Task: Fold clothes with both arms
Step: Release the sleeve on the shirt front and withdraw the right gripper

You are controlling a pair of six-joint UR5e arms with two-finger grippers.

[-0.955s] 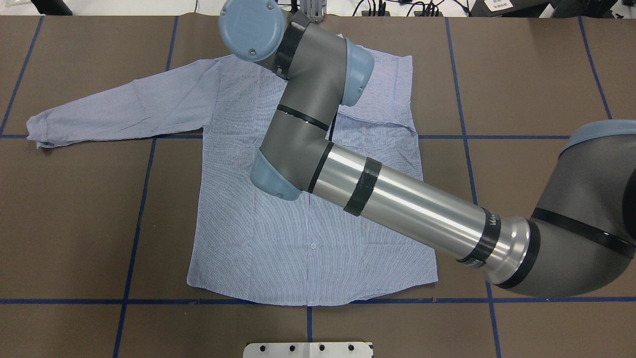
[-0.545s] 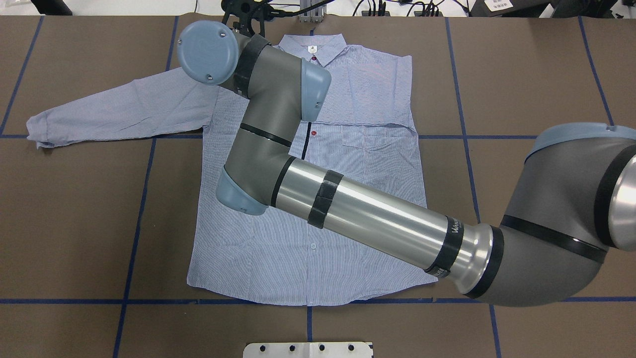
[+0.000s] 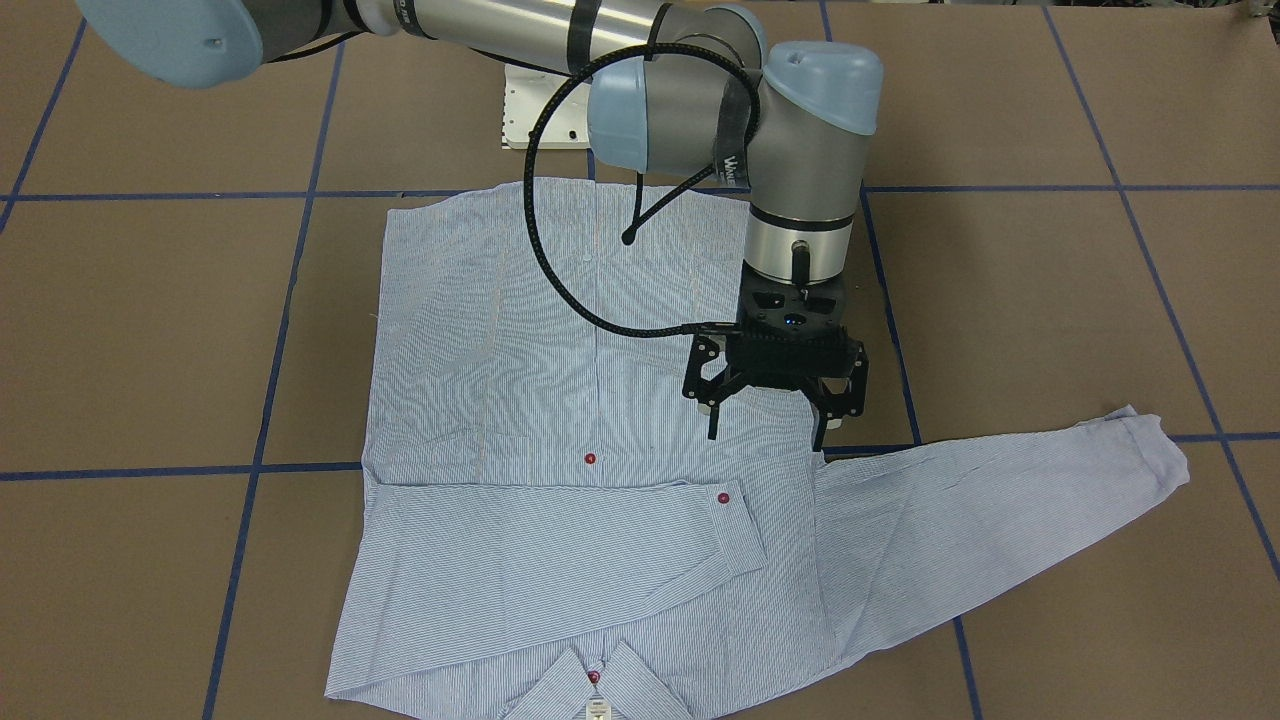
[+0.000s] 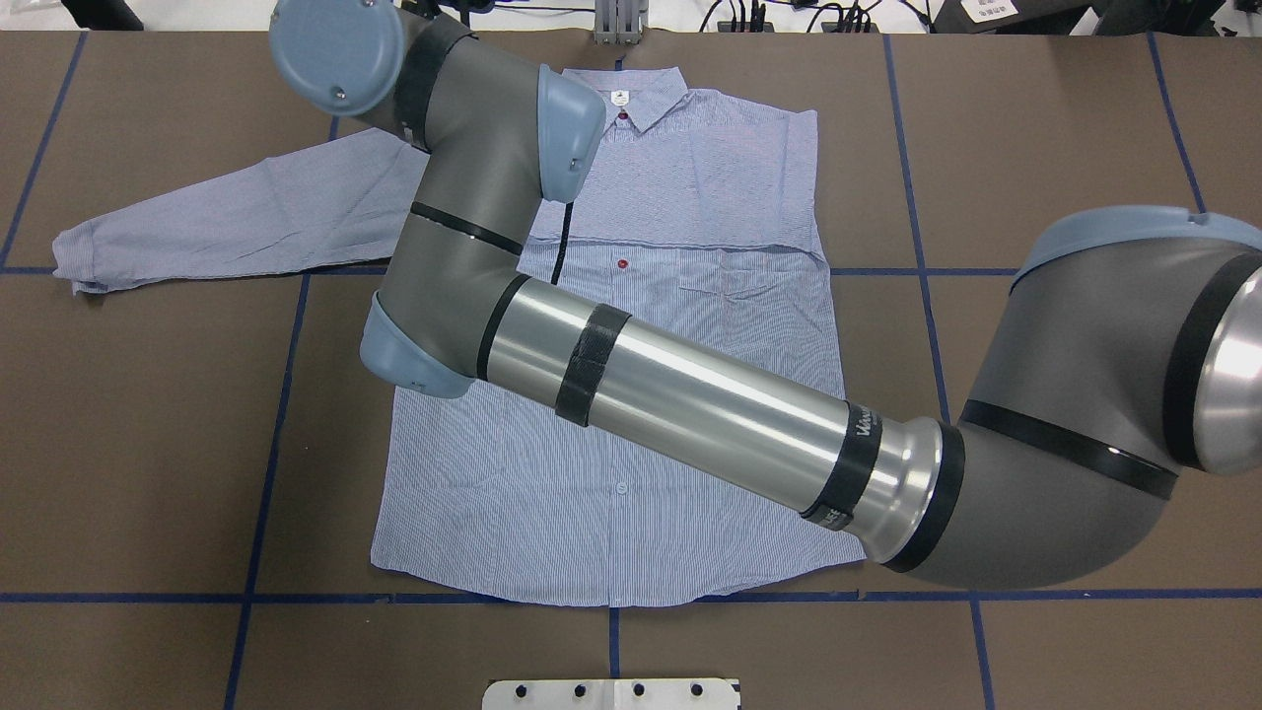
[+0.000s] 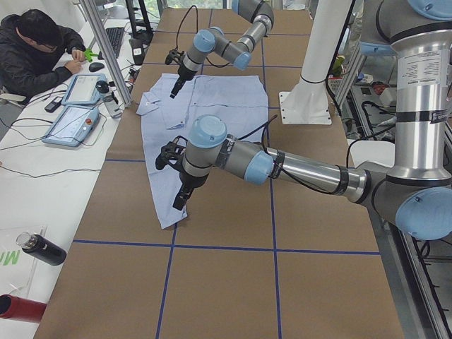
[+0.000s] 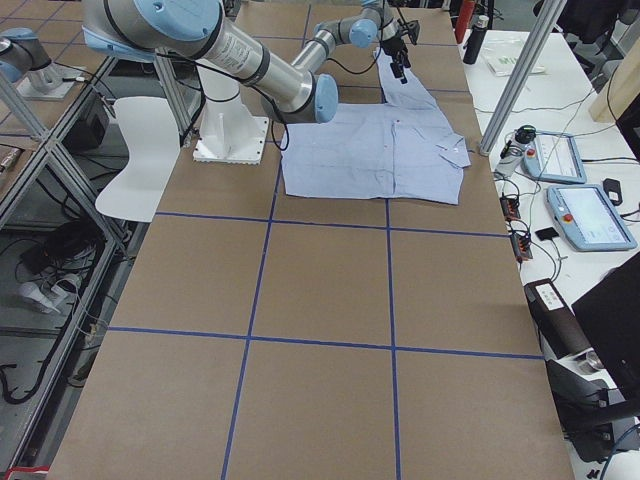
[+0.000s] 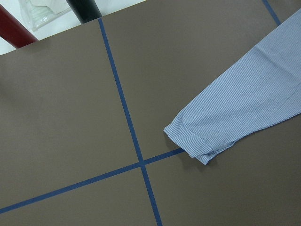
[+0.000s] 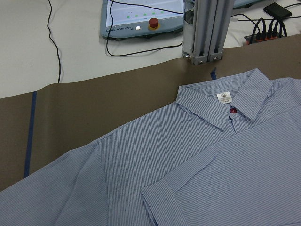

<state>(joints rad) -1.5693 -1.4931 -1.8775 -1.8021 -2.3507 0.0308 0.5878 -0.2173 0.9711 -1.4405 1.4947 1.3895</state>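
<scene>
Shirt (image 4: 631, 513), light blue with fine white stripes, lies flat and front-up on the brown table (image 4: 1035, 118). The collar (image 4: 661, 99) points away from the robot and the hem runs just beside a blue tape line (image 4: 1085, 595). The right sleeve (image 3: 540, 570) is folded across the chest, its cuff (image 3: 735, 535) with a red button lying near the placket. The left sleeve (image 4: 227, 222) stretches straight out over the table. None of this cloth has shifted in the last second.

What differs is the right arm (image 4: 710, 404). A second ago its wrist hid the collar and upper placket. It has since swung toward the left sleeve, so the collar, two red buttons and more of the folded sleeve are now uncovered. The right end effector (image 3: 767, 438) hangs above the shirt by the left armpit, fingers apart and gripping nothing.

The left arm (image 5: 311, 169) shows only in the left side view, raised near the table's left end. The left end effector (image 5: 180, 196) appears there over the outstretched sleeve. Whether its fingers are apart cannot be told. The left wrist camera looks down on the left cuff (image 7: 193, 136), which lies just beside a crossing of tape lines.
</scene>
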